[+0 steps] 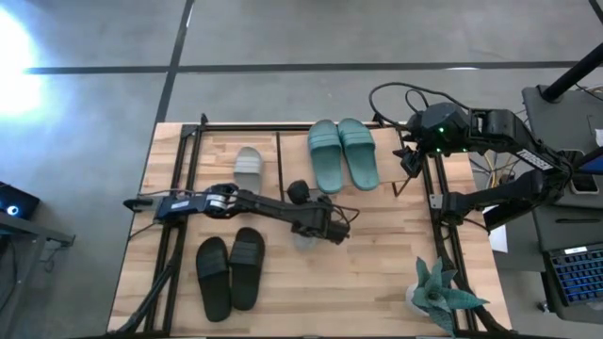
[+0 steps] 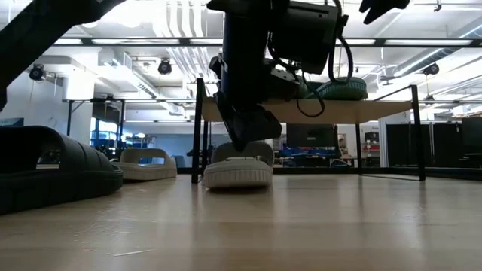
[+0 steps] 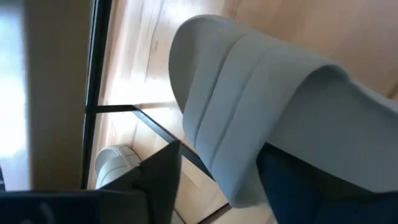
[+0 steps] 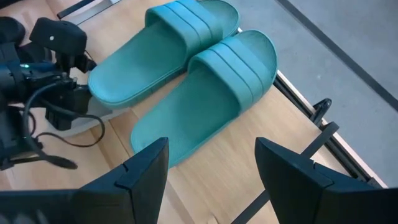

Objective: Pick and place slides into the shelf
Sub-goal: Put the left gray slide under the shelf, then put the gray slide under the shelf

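1 light grey foam slide sandal (image 3: pixel 261 106) sits between the left gripper's (image 1: pixel 332 229) parted fingers; light, springy, best pinched across its wide strap. Right gripper (image 4: pixel 211 168) waits open.

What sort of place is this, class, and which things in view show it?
Probably an industrial robotics lab: ceiling ducts and strip lights overhead, a concrete floor, and a laptop beside the wooden table.

Teal slides (image 1: pixel 343 154) fill the shelf (image 1: pixel 292 151) top's middle; its left and right ends are bare.
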Robot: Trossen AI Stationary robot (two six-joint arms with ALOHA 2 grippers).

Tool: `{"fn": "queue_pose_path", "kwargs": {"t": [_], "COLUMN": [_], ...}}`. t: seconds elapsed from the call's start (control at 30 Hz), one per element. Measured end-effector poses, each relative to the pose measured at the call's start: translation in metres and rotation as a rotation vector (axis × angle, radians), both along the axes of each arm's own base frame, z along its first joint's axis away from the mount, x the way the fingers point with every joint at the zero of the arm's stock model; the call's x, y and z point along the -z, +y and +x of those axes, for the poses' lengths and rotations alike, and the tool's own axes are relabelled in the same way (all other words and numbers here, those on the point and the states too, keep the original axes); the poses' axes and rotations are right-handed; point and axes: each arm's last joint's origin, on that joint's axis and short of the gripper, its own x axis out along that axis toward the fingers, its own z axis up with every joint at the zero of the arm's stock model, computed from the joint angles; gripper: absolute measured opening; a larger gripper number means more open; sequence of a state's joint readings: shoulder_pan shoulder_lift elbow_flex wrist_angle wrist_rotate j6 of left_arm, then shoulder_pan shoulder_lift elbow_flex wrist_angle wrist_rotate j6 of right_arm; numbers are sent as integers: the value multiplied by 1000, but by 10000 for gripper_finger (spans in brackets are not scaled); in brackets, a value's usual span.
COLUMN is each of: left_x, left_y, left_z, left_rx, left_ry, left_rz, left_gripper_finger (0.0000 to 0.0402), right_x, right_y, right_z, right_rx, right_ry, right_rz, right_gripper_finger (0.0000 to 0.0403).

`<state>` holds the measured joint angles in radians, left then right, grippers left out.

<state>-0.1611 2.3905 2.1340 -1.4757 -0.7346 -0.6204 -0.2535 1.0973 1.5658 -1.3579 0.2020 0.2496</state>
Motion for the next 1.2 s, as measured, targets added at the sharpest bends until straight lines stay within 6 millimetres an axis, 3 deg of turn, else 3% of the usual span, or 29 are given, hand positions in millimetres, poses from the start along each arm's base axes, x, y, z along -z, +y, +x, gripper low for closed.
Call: {"fn": "queue_pose_path", "kwargs": {"t": [0.17,0.3,0.43,0.63,0.77,1.0,1.1,1.2], "left_x": [-13,-23,-42,-92,-114,-123,-121,-107], "left_y": [-14,-28,-49,-86,-99,-78,-57,-28], "left_z": [-1,-4,-14,-53,-80,-120,-142,-164], "left_rx": [16,21,72,191,250,125,59,-23], "left_ry": [-34,-39,-71,-129,-139,-142,-139,-111], "left_rz": [-88,-249,-276,-301,-309,-297,-281,-267], "left_gripper_finger": [229,237,238,238,238,234,225,216], "right_x": [0,0,0,0,0,1,1,2], "right_y": [0,0,0,0,0,0,0,-1], "right_z": [0,0,0,1,1,2,2,2], "right_rx": [0,3,8,13,9,7,4,-14], "right_ry": [0,-2,-3,-6,-5,-2,0,13], "right_rz": [0,2,5,13,11,10,8,-6], "right_gripper_finger": [231,231,231,231,231,231,231,231]}}
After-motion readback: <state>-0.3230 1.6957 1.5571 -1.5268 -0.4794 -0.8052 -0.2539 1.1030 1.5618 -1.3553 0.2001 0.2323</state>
